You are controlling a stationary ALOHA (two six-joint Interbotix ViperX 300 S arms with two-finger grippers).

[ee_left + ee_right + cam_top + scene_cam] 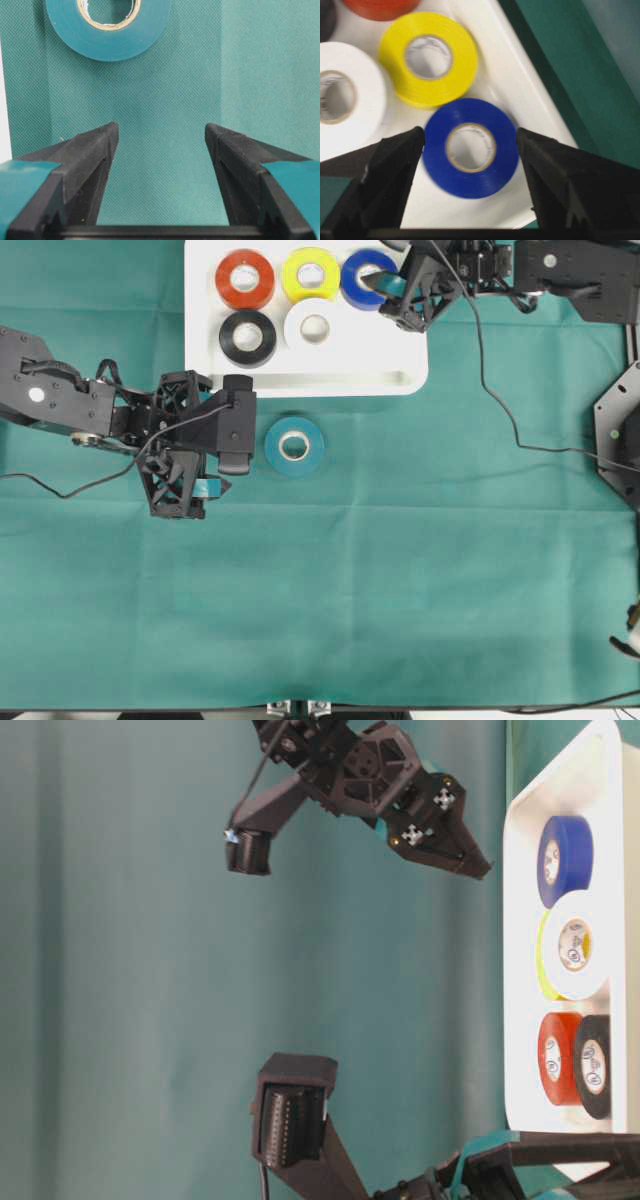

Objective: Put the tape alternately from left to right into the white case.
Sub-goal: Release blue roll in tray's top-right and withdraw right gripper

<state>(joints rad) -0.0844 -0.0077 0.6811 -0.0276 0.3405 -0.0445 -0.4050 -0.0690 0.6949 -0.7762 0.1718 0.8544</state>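
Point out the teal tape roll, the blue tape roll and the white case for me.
teal tape roll (294, 446): overhead view, on its teal band beside the core.
blue tape roll (470, 148): right wrist view, on its blue band.
white case (330, 382): overhead view, bare floor near the front rim.

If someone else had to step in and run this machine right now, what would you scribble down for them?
Left claw: open, empty, resting on the green cloth beside the teal tape roll.
Right claw: open, empty, above the blue tape roll at the tray's corner.
Done: red, yellow, blue, black and white tape rolls lie flat in the shallow white plastic tray.
Left: the teal roll, on the cloth just outside the tray, goes in last.
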